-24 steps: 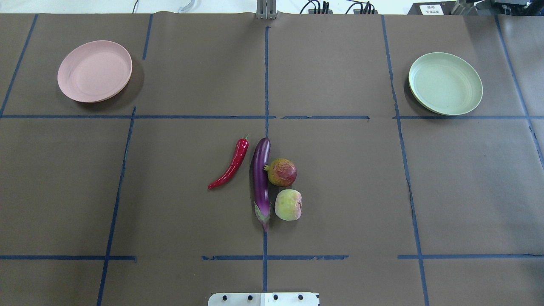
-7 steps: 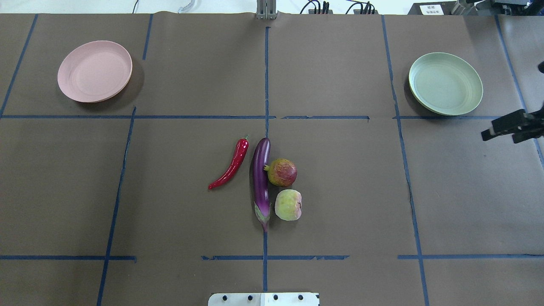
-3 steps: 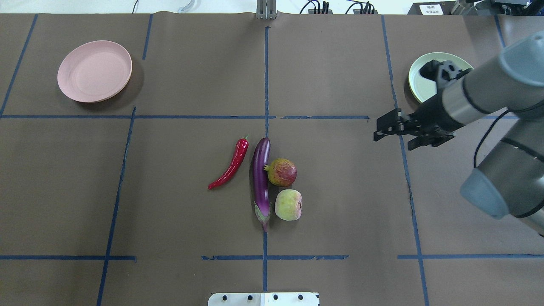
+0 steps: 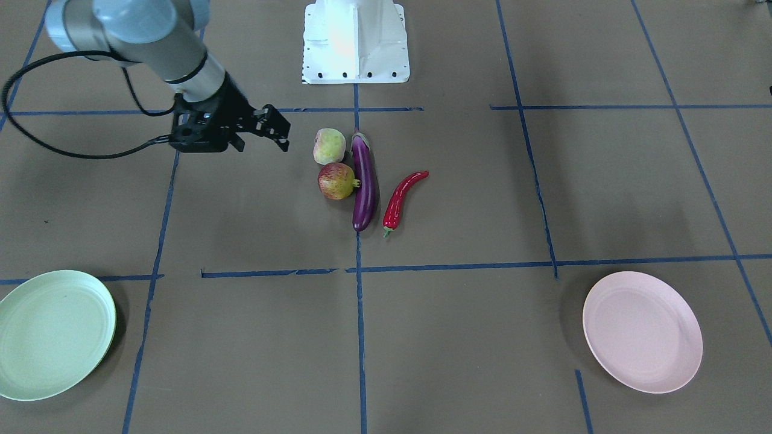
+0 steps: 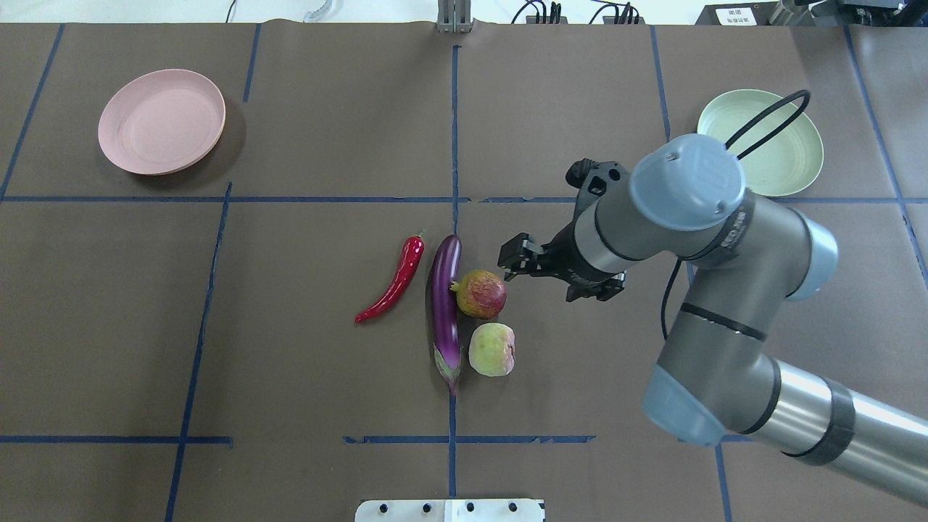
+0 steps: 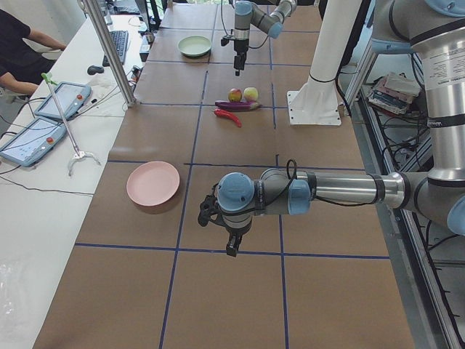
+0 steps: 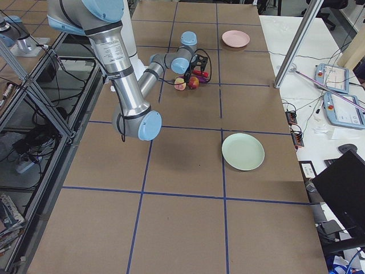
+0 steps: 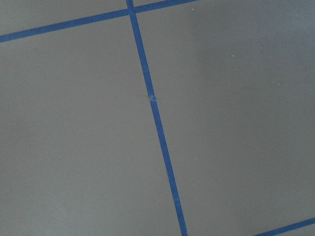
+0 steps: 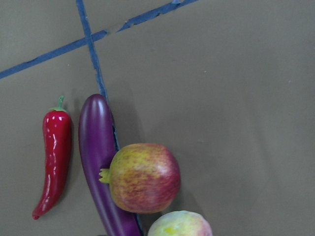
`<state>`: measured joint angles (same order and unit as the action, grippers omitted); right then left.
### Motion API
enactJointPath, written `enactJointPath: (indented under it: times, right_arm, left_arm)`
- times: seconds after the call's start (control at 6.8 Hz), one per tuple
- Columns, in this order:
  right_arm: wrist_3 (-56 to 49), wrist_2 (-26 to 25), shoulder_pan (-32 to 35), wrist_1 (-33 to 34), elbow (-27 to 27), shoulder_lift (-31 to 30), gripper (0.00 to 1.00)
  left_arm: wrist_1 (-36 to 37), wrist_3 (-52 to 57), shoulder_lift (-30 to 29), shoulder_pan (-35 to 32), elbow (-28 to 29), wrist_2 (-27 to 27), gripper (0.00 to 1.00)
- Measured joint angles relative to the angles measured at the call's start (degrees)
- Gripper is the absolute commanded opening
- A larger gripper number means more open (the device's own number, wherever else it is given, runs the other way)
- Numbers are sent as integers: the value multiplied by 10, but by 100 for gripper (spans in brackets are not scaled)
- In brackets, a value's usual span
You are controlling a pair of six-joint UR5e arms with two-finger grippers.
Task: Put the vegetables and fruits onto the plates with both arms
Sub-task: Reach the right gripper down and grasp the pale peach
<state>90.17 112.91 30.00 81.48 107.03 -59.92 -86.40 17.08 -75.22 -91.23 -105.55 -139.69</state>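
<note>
**Right arm closest to the fruit**

Front view: the right gripper (image 4: 278, 128), jaws apart and empty, hangs near the peach (image 4: 329, 146). Overhead: the pomegranate (image 5: 480, 294) lies just left of its tips, touching the eggplant (image 5: 445, 304) mid-table. Left side view: the left gripper (image 6: 232, 247) hangs well apart, near the pink plate (image 6: 153, 183); its opening cannot be told.

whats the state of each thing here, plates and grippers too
eggplant, lying flat on the table
pomegranate, on the table, touching the eggplant
peach, on the table, not gripped
chili, on the table, touching nothing
pink plate, empty
green plate, empty
right gripper, open, empty
left gripper, cannot tell if open, over bare table
</note>
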Motion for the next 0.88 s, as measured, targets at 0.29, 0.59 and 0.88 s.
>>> enactJointPath:
  times: [0.29, 0.59, 0.88]
  right_arm:
    - [32, -29, -38, 80, -17, 42, 98]
    - [34, -51, -63, 128, -38, 53, 99]
    - [33, -65, -76, 143, -57, 60, 99]
  left_arm:
    - [-5, -1, 1, 0, 3, -16, 100]
    - [-6, -2, 1, 0, 12, -40, 100]
    - [-9, -2, 2, 0, 21, -59, 100]
